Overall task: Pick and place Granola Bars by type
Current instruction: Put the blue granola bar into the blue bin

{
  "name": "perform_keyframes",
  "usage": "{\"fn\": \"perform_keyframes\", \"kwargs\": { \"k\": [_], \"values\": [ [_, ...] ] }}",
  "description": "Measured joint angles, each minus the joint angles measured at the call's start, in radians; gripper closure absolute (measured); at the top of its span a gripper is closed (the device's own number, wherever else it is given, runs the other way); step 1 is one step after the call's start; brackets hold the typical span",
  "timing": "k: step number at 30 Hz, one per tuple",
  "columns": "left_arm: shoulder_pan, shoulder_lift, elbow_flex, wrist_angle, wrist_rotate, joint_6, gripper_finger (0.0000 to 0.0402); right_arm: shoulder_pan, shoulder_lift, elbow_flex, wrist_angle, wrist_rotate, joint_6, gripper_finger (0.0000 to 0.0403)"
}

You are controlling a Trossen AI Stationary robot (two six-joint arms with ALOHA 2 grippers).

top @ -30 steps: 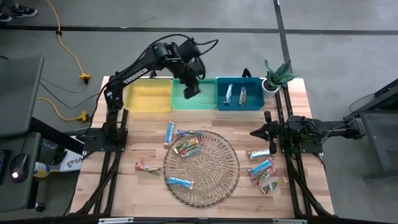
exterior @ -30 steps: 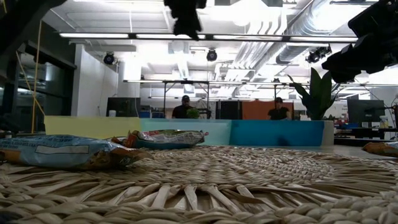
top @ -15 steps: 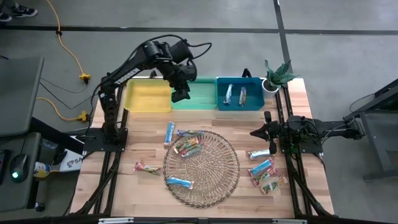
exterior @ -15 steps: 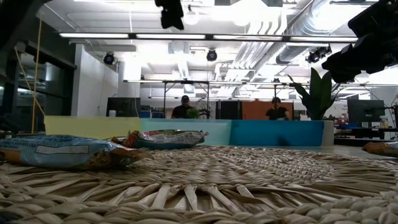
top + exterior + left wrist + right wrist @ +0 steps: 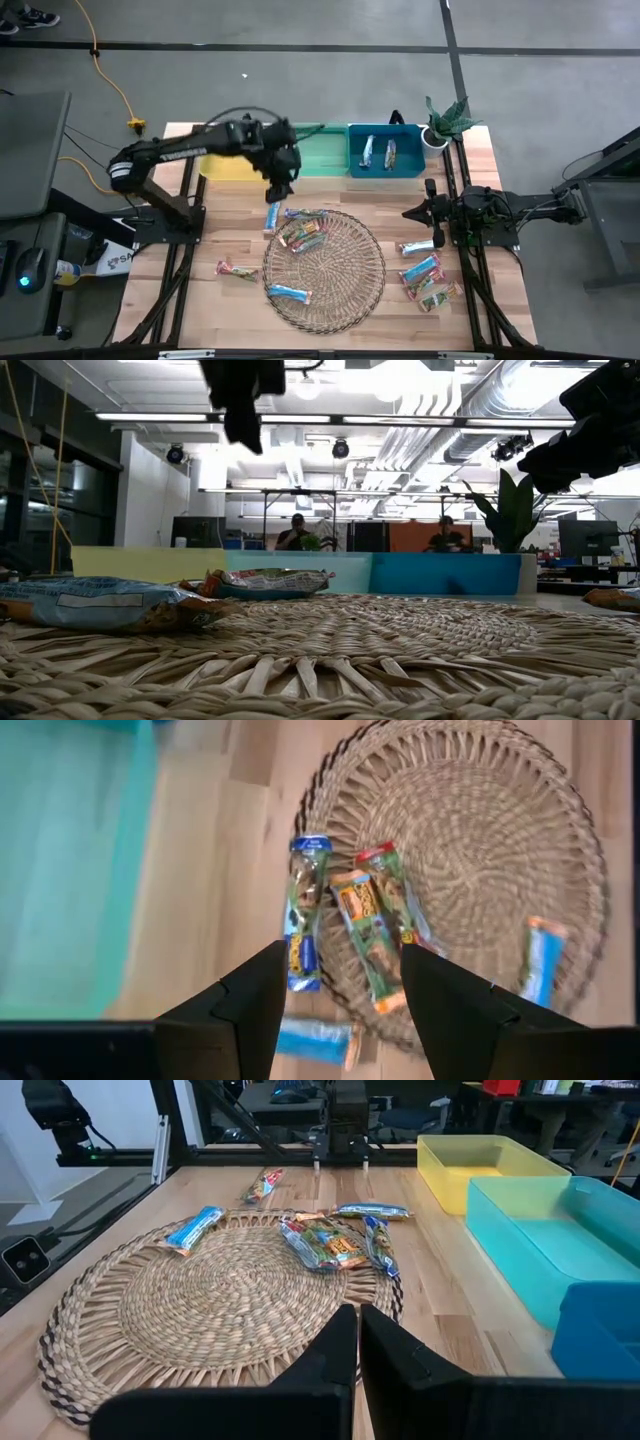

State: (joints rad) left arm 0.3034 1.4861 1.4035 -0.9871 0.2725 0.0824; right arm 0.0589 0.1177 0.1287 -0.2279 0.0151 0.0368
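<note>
Granola bars lie scattered. A few sit on the far-left part of the round wicker tray (image 5: 325, 268), among them multicoloured ones (image 5: 368, 932). A blue bar (image 5: 272, 212) lies on the table beside the tray, and a blue one (image 5: 288, 293) lies near the tray's front. One bar (image 5: 237, 269) rests left of the tray, and four (image 5: 424, 272) lie to its right. Two silvery bars (image 5: 378, 152) lie in the blue bin (image 5: 410, 165). My left gripper (image 5: 280, 186) hangs open above the bars at the tray's far-left edge, its fingers (image 5: 255, 1005) holding nothing. My right gripper (image 5: 413, 212) waits shut at the right.
A yellow bin (image 5: 232, 165), a green bin (image 5: 318, 160) and the blue bin stand in a row along the far edge. A potted plant (image 5: 445, 122) stands at the far right corner. Bare wood shows between the bins and the tray.
My left gripper has come away from above the green bin, moving toward the table's near edge and a little left. It has also sunk, and now hangs over the bars at the tray's far-left edge. No bar has moved.
</note>
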Motion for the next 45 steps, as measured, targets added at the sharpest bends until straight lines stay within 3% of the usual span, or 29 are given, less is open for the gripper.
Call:
{"fn": "perform_keyframes", "kwargs": {
  "k": [6,9,14,18,23,32,45],
  "values": [
    [-0.005,-0.026,-0.211,0.164,-0.044,-0.033,0.0209,0.000,0.000,0.000,0.000,0.000,0.000,0.0402],
    [-0.005,-0.017,-0.279,0.249,-0.129,0.002,0.0209,0.000,0.000,0.000,0.000,0.000,0.000,0.0402],
    [-0.003,-0.016,-0.348,0.372,-0.153,0.055,0.0208,0.000,0.000,0.000,0.000,0.000,0.000,0.0402],
    [-0.003,-0.006,-0.352,0.416,-0.150,0.065,0.0208,0.000,0.000,0.000,0.000,0.000,0.000,0.0402],
    [-0.010,0.051,-0.353,0.445,-0.057,0.094,0.0208,0.000,0.000,0.000,0.000,0.000,0.000,0.0402],
    [-0.024,0.161,-0.353,0.439,-0.032,0.151,0.0208,0.000,0.000,0.000,0.000,0.000,0.000,0.0402],
    [-0.032,0.198,-0.353,0.460,-0.011,0.157,0.0208,0.000,0.000,0.000,0.001,0.000,0.000,0.0402]
  ]
}}
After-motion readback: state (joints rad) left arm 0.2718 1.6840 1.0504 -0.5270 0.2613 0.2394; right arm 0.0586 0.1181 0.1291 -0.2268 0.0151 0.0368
